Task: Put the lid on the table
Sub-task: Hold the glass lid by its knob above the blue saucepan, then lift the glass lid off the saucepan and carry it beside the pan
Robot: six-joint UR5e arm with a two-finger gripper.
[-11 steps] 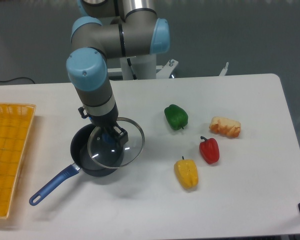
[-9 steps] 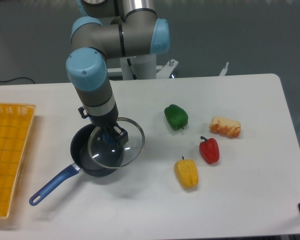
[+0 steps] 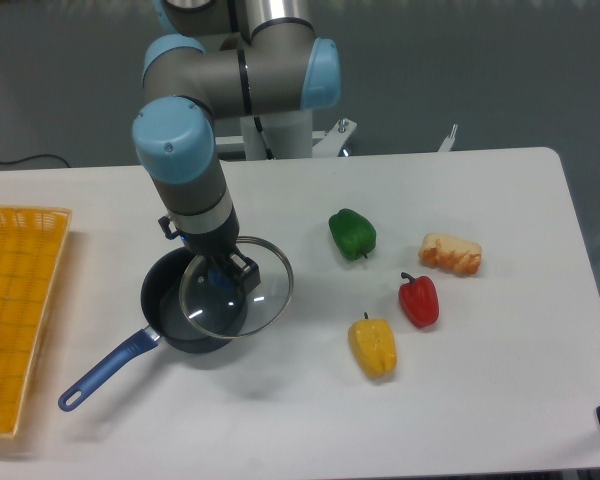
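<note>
Gripper (image 3: 224, 276) is pinching the lid's centre knob from above. Fingers are mostly hidden behind the glass and the wrist, so the grip is read from the lid hanging off it, not from seeing the pads close.

Lid (image 3: 236, 287) is airborne, tilted a little, sitting over the right half of the saucepan (image 3: 185, 305) and overhanging its right rim. Not touching the table (image 3: 500, 390) as far as I can tell. It hangs directly under the tool, so no offset to correct; a round disc has no long axis to align.

What matters for the set-down is which way to carry it clear of the pan:
- Left: pan body, then its blue handle (image 3: 108, 368) running down-left, then the yellow tray (image 3: 15, 320) at the table's left edge. Bad side.
- Right: bare white strip between pan and the peppers. Green pepper (image 3: 352, 232) up-right, yellow pepper (image 3: 373, 346) down-right, red pepper (image 3: 418, 300) and a bread piece (image 3: 450, 254) further out.
- Front: open tabletop below the pan and left of the yellow pepper, up to the near edge.

My call: shift right or front-right until the rim fully clears the pan, then lower flat. The gap to the yellow and green peppers is the tight constraint; a lid this wide could clip either one.
</note>
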